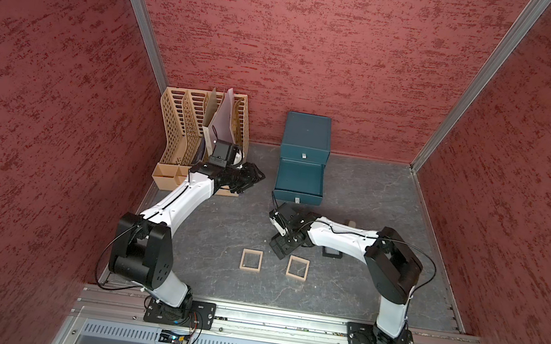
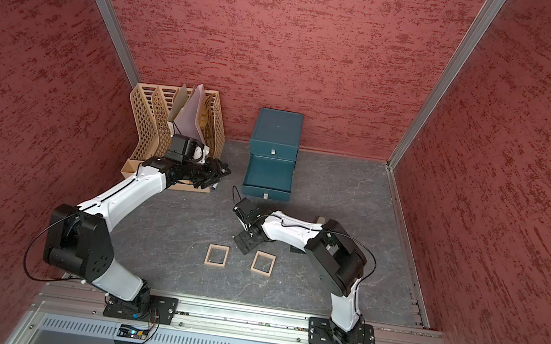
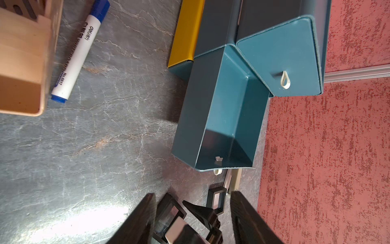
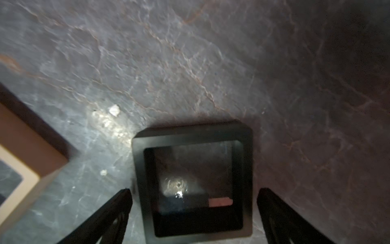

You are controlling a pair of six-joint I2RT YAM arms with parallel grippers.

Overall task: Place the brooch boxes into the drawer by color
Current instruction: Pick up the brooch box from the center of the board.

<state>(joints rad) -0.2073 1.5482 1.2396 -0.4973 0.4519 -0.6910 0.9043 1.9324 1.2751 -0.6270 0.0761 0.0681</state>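
Between the right fingers point(image 4: 109, 215) lies a black box point(image 4: 194, 179), flat on the bench point(image 4: 190, 63). The fingers are spread wide, one on each side of it, with a narrow gap on both sides. Nothing is gripped yet. Judged step: pick this box for the open drawer point(image 1: 300, 179).

Notes for a clean grasp:
- There is little spare width, so come down square to the box; a skewed finger would likely nudge it.
- The frame is low. Go down until the tips nearly meet the bench, then close on the two outer walls, not the clear window.
- A tan box point(image 4: 31, 147) lies near on one side; keep that finger off it.
- Lift straight before carrying. The drawer stands pulled out of the teal chest point(image 1: 307, 132) and looks empty. Lower inside its walls before letting go.

Further out, a second tan box point(image 1: 252, 251) lies apart on the bench. Another black box point(image 1: 331, 253) is half hidden under the right arm. The left fingers point(image 3: 139, 219) stand apart, holding nothing, by the rack point(image 1: 179, 124) and near the drawer's side. Worth watching them on the carry.
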